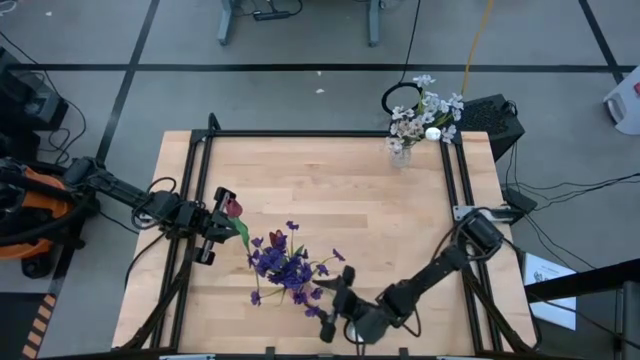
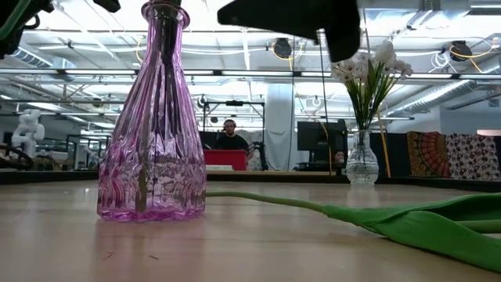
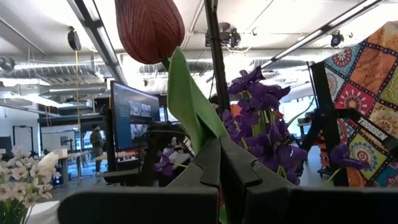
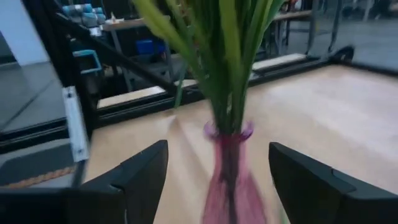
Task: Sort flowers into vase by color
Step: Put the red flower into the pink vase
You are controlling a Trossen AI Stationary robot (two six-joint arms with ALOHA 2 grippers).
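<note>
The left gripper (image 1: pixel 222 222) is clamping a dark red tulip (image 3: pixel 149 28) by its thin stem, just beside the purple vase (image 2: pixel 153 125) holding the purple flowers (image 1: pixel 285 262). That stem is looking light and bendy, so pinching low near the leaf is the safest hold. The right gripper (image 4: pixel 217 180) is hovering with fingers spread wide, facing the vase's neck and holding nothing. The white flowers (image 1: pixel 425 108) are sitting well apart from the purple vase.
</note>
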